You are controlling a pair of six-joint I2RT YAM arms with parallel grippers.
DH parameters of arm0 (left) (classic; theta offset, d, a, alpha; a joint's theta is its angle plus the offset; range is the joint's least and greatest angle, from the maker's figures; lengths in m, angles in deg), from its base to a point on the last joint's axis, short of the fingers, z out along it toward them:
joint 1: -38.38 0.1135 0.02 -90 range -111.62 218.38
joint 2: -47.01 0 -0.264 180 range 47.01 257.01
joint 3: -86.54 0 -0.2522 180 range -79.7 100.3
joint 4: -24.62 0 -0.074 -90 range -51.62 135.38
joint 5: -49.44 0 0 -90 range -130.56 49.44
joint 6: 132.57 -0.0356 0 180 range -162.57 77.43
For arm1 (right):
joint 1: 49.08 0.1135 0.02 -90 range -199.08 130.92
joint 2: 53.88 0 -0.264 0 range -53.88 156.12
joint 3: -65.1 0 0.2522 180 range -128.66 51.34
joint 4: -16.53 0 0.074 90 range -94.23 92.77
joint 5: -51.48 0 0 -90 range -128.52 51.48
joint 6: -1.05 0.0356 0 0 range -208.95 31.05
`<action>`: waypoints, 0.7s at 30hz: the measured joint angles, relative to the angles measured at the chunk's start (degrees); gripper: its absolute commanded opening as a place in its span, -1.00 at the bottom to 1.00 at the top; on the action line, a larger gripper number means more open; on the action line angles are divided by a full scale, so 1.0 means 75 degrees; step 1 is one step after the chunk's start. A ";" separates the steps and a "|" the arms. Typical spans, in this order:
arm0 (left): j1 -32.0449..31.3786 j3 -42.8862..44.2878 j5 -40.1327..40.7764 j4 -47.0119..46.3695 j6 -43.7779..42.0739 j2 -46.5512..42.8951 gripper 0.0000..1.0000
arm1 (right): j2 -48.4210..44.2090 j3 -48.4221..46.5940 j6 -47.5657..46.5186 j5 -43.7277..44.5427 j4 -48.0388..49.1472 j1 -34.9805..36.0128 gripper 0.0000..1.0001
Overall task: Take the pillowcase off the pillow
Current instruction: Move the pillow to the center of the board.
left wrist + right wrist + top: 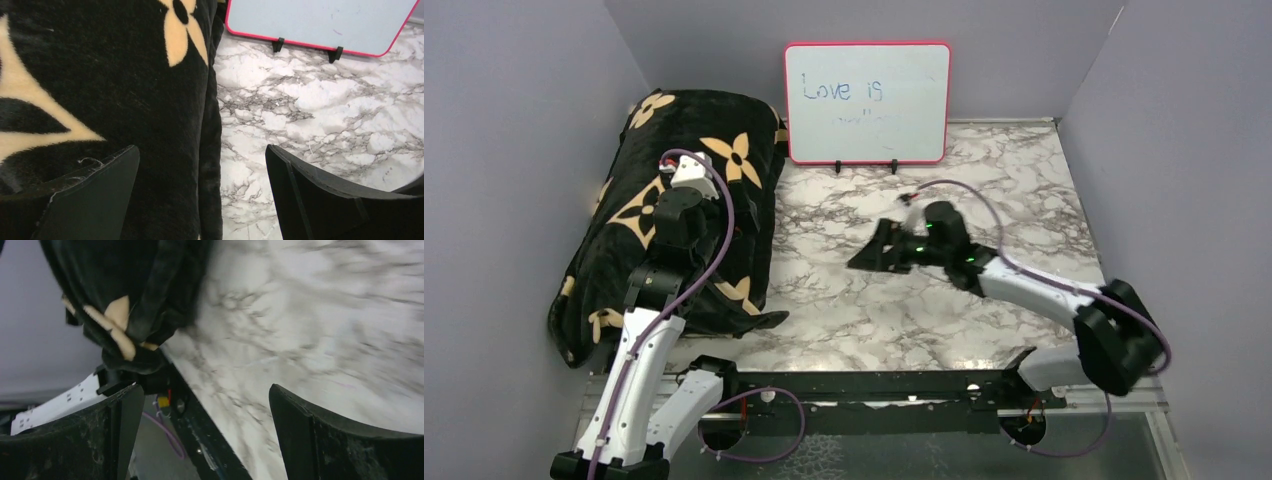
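The task looks barely begun. The pillowcase (709, 115) covers the whole bulging shape on the counter (984, 200), and no white of the pillow shows in any view, so the pillow is judged to be fully inside.

The left end effector (200, 150) has its jaws wide apart and grips nothing. One finger (95, 195) sits over the black fabric and the other over bare marble, so the long edge of the pillowcase runs between them. Whether that finger touches the fabric cannot be told.

The right end effector (202, 390) is also spread and holds nothing. The bunched near corner of the pillowcase lies ahead of it, well apart. That view is blurred.

Everything is left to do: gripping the cover, pinning or catching the pillow, and drawing the two apart.
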 measured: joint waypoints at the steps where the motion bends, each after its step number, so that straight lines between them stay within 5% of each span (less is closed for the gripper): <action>1: 0.0000 0.0061 0.0023 0.0012 0.0003 -0.0009 0.97 | 0.0469 -0.0274 0.0087 -0.0003 0.0268 0.0618 1.00; 5: 0.0000 0.0274 0.0175 0.0038 0.0017 -0.0219 0.98 | 0.2556 -0.1664 0.0501 -0.0210 0.1338 0.2500 1.00; 11: 0.0000 0.0522 0.0522 0.0160 0.0006 -0.0699 0.97 | 0.4814 -0.3468 0.0831 -0.0973 0.2130 0.3917 1.00; 17: 0.0000 0.0597 0.0627 0.0195 0.0003 -0.0781 0.94 | 0.5896 -0.4739 0.0635 -0.1209 0.1795 0.4199 -0.17; 19: 0.0000 0.0597 0.0615 0.0236 -0.0017 -0.0688 0.93 | 0.5910 -0.4803 0.0393 -0.0915 0.1279 0.4182 -0.84; 21: 0.0000 0.0597 0.0583 0.0277 -0.0041 -0.0606 0.93 | 0.5814 -0.4753 0.0219 -0.0638 0.1052 0.4150 -0.99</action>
